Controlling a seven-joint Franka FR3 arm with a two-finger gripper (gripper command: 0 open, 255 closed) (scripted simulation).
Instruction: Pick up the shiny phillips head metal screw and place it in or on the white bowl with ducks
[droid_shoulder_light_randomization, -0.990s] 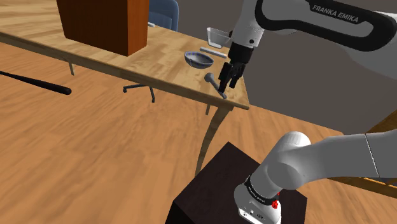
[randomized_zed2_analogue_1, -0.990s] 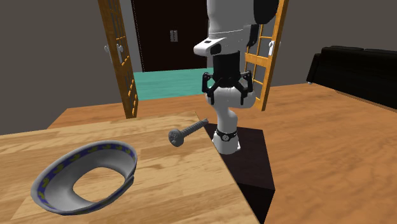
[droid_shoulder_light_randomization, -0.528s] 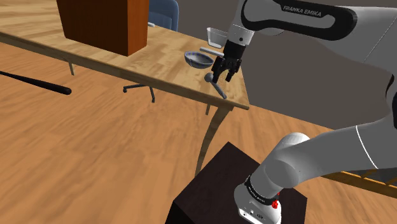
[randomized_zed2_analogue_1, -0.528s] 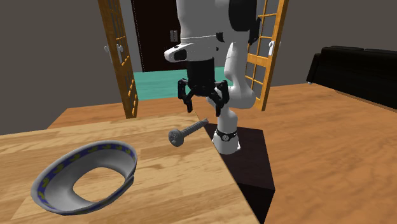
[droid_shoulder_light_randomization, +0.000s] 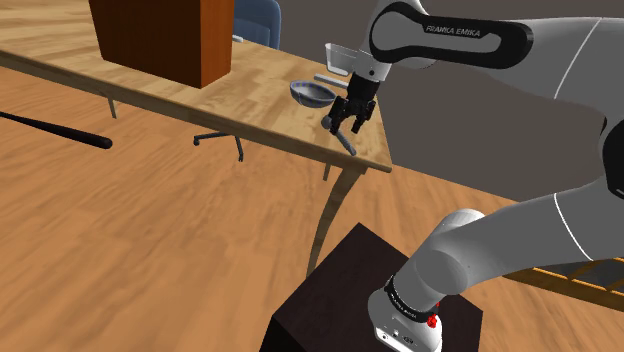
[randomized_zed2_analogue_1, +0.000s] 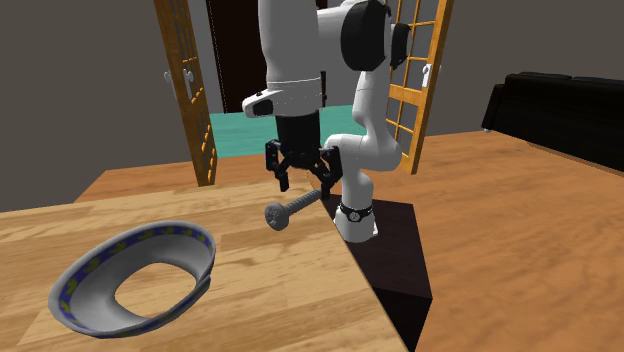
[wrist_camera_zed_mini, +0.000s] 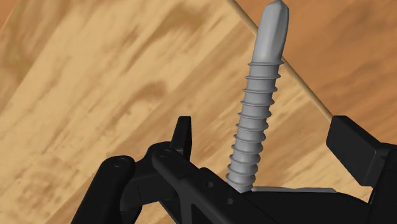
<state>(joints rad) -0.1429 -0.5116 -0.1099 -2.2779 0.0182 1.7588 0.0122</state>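
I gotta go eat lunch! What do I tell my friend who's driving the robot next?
Gripper: open, hovering just over the screw, one finger on each side, not touching it.
Screw: lying flat near the edge of the table.
Bowl: on the same table, apart from the screw.
Done: gripper lined up.
Left: lower, close, lift, put the screw in the bowl.

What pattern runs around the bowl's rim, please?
The bowl has a blue band with yellowish marks; second exterior view.

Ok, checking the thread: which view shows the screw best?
The wrist view: the screw is close, threads and tip plain. The second exterior view shows it whole, head included; the shoulder view shows it small.
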